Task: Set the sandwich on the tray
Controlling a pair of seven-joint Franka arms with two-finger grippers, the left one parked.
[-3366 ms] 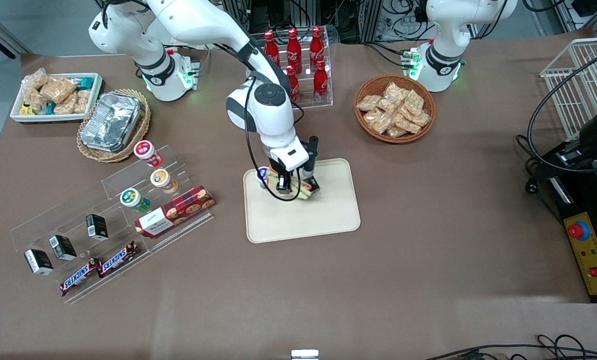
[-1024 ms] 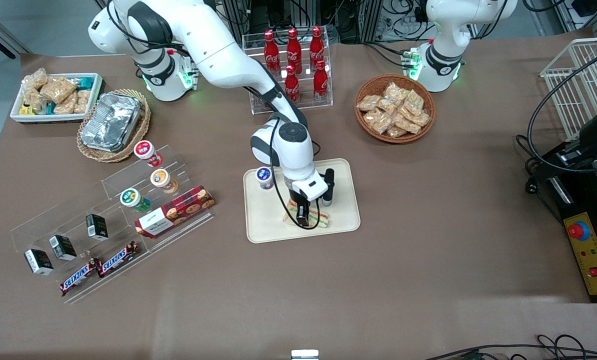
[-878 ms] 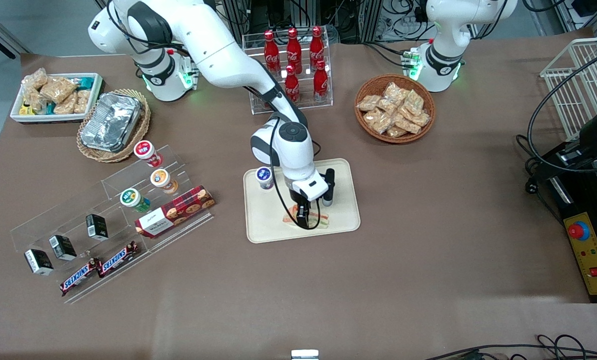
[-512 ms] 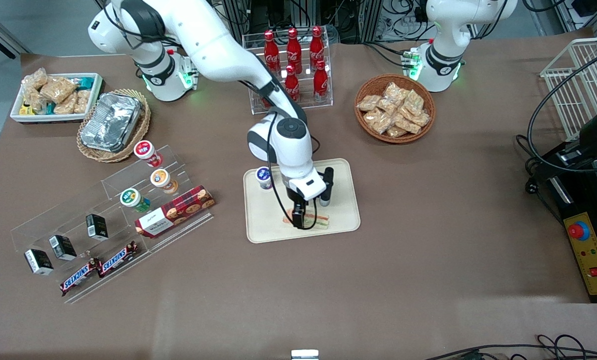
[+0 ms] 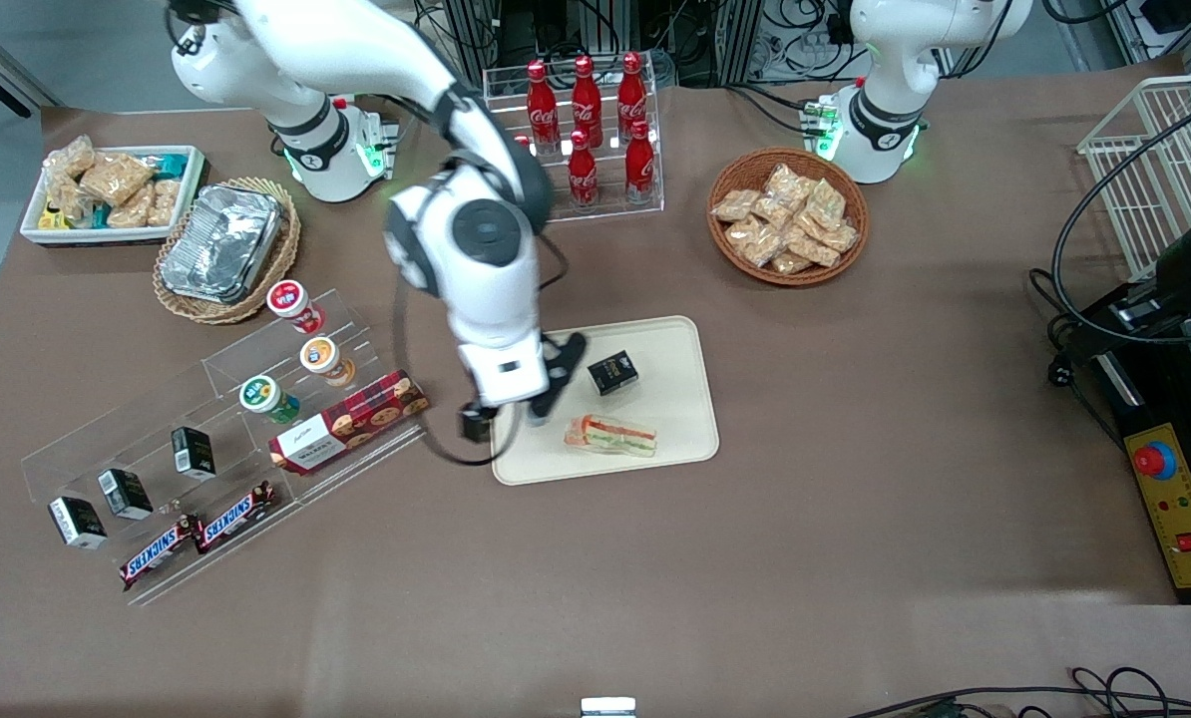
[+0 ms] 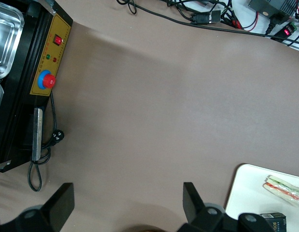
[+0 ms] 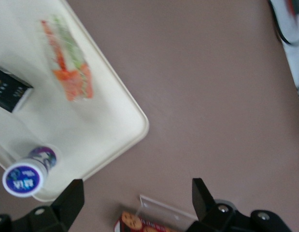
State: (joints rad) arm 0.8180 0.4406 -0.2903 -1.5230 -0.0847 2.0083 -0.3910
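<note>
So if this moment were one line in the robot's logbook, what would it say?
sandwich: lying on tray, released | gripper: open, empty, raised over tray's edge toward working arm's end | step: placement looks done

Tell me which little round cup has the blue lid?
The cup standing on the tray, near the black box and sandwich. The rack's cups have red, orange and green lids. The claw hangs open above the tray's edge.

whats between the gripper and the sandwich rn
Only bare tray surface. In the front view the open gripper hangs over the tray's edge toward the working arm's end, apart from the sandwich; the black box sits farther from the camera.
</note>
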